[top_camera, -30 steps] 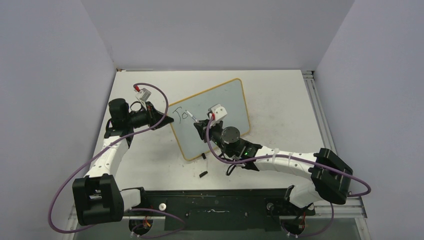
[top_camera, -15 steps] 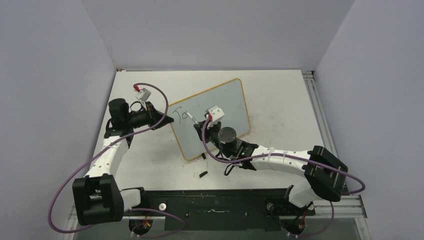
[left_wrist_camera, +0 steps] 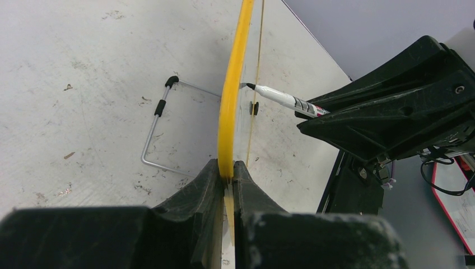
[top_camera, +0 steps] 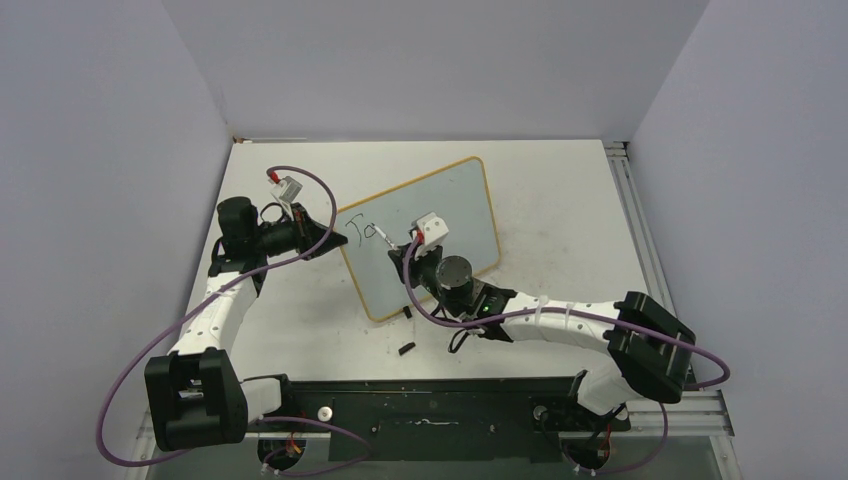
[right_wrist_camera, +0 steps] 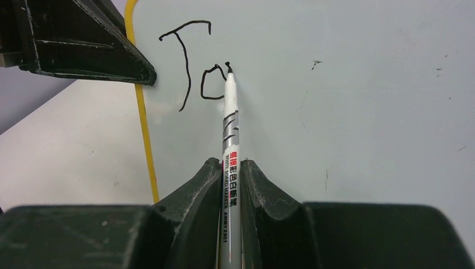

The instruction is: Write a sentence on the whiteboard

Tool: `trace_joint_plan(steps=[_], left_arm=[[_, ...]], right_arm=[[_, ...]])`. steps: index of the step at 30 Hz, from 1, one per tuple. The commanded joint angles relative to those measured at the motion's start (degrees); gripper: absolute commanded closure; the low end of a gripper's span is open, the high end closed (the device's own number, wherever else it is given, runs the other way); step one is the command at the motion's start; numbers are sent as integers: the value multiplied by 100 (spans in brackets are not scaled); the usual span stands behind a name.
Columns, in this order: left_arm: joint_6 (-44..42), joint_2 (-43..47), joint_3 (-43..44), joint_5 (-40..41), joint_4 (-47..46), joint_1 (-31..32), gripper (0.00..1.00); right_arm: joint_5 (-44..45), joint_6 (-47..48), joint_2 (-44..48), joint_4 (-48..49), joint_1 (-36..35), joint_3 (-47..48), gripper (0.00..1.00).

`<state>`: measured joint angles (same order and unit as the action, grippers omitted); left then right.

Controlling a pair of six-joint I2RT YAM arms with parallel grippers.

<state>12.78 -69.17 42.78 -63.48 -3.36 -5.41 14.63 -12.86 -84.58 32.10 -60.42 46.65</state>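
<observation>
The whiteboard stands tilted on the table, with a pale glossy face and a yellow frame. My left gripper is shut on the frame at the board's left edge. My right gripper is shut on a silver whiteboard marker. The marker's black tip touches the board at the top right of the "o". The sentence reads "Jo" in thin black strokes near the board's upper left corner.
A small black marker cap lies on the table in front of the board. The board's wire stand rests on the table behind it, and a black clip foot sits at its lower edge. A metal rail runs along the table's right side.
My right gripper has shifted slightly down with the marker, keeping its tip at the "o". The left gripper and the board have not moved.
</observation>
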Motion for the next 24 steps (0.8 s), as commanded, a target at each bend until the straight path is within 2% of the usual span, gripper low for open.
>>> trace_joint_plan(steps=[1,10,24], left_arm=[[-109,141,155,-155,-20,-31,100],[-100,148,160,-147,-31,-30,100],[-91,135,156,-129,-30,-30,100]], right_arm=[[206,-90,208,-2,24,-165,95],[204,-114,343,-3,14,-291,95],[271,208,613,-244,-25,59,95]])
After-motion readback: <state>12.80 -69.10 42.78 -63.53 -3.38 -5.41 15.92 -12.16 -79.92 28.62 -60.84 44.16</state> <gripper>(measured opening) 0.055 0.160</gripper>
